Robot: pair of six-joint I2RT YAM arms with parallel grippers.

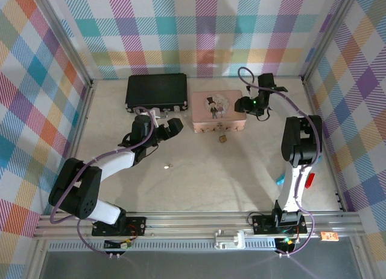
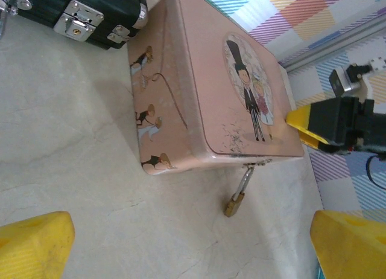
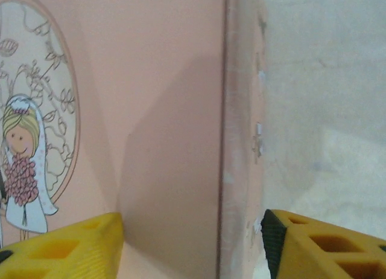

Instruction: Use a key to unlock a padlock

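Observation:
A tiny brass padlock (image 2: pixel 235 203) lies on the table with its silvery shackle (image 2: pixel 244 180) hooked through the hasp at the front of the pink tin (image 2: pixel 205 80). From above, the padlock (image 1: pixel 222 137) sits just in front of the tin (image 1: pixel 218 110). A pale speck, the key (image 1: pixel 167 166), lies alone on the table nearer the arms. My left gripper (image 1: pixel 164 124) hovers left of the tin, wide open and empty; its yellow fingertips (image 2: pixel 36 246) frame the padlock. My right gripper (image 3: pixel 193 249) stands open astride the tin's right edge (image 3: pixel 241 140), holding nothing.
A black case (image 1: pixel 156 90) with silver latches (image 2: pixel 78 18) lies behind and left of the tin. Checkered walls enclose the table on three sides. My right gripper (image 2: pixel 322 125) shows beyond the tin's far corner in the left wrist view.

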